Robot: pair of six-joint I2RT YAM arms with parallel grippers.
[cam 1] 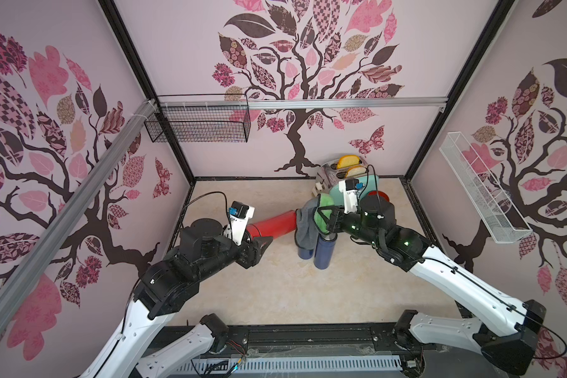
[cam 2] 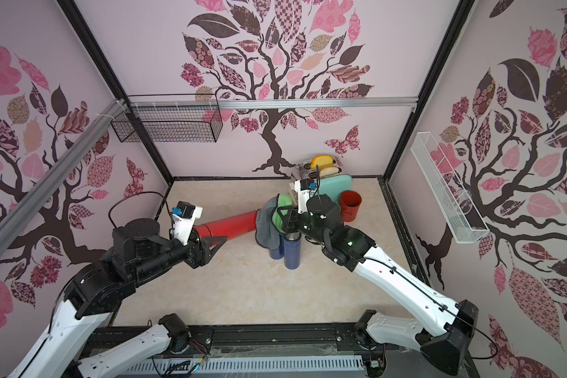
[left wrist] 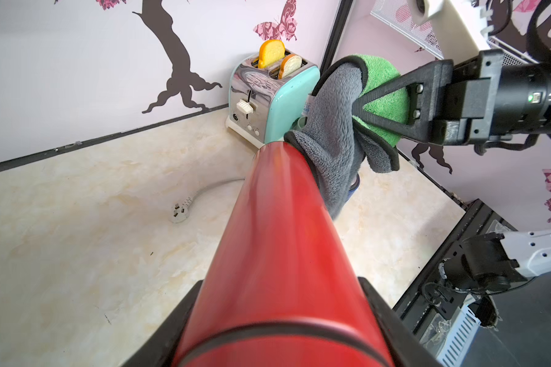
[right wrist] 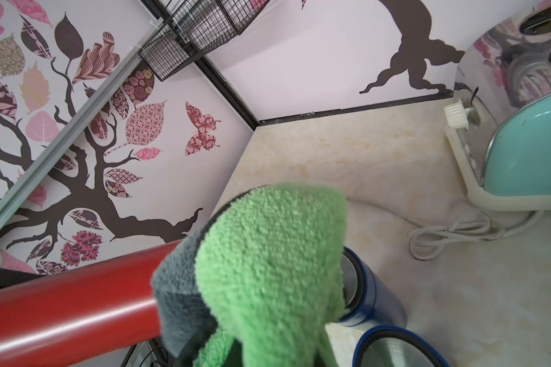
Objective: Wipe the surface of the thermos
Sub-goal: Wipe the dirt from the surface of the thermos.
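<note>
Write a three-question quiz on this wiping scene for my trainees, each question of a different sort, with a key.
1. True or false: the left gripper holds the red thermos off the table.
2. What is the right gripper clamped on? A: a green-and-grey cloth. B: a slice of toast. C: a plug.
3. How many blue containers stand upright near the right gripper?
Key: 1 true; 2 A; 3 two.
</note>
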